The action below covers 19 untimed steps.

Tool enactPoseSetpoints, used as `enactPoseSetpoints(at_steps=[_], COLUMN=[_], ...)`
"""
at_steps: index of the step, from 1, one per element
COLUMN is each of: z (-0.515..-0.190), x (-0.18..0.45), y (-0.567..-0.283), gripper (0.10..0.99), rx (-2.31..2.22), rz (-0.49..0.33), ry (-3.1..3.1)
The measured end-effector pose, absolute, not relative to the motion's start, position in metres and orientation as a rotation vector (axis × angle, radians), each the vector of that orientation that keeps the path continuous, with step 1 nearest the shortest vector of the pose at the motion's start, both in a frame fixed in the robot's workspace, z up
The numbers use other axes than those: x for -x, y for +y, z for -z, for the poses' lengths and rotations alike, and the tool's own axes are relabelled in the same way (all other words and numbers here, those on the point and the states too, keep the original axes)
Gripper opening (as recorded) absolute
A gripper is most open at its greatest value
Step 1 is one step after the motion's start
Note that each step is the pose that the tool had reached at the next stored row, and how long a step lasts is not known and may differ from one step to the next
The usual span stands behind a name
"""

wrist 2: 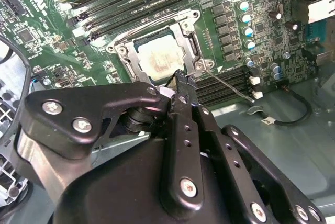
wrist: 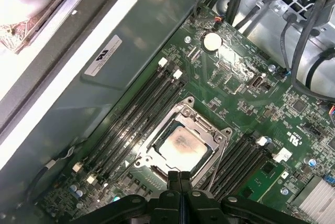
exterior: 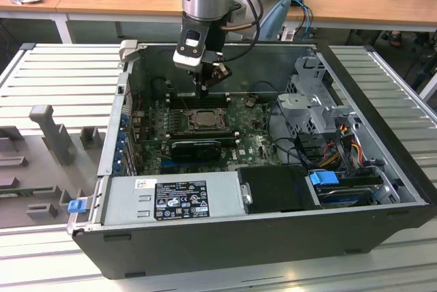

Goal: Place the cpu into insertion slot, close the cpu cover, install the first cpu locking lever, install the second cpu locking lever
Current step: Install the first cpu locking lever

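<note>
Here we are at the open computer case (exterior: 225, 237), with the arm reaching straight down inside it. The gripper (exterior: 203, 91) hangs just above the insertion slot (exterior: 203, 120), right over its edge. In the first wrist view the two fingers (wrist: 172, 181) are pressed tight together, clenched with nothing showing between them.

The cpu (wrist: 180, 143) is in: it lies flat in the middle of the insertion slot, its pale top showing a smudged patch. The cpu cover (wrist 2: 183, 43) is down, its silver frame lying around the chip's edges. A thin locking lever (wrist 2: 230, 85) runs out from the slot's corner, angled away from the frame over the memory slots (wrist: 136, 114) on that side. The fingertips sit just beside that corner of the slot, near the lever's root; whether they touch it, I cannot tell. More memory slots line the slot's opposite side, and the green motherboard (exterior: 256, 143) spreads all round it.
</note>
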<state>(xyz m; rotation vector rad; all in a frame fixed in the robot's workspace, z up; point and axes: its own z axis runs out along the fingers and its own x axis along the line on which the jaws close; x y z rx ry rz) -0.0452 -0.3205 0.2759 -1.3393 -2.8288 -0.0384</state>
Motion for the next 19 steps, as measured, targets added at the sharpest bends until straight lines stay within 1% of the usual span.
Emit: enactPoseSetpoints(at_steps=[19], z=[-0.2759], x=[0.0453], y=[-0.3205], gripper=[0.106], rx=[1.134], rz=[0.037], ry=[-2.915])
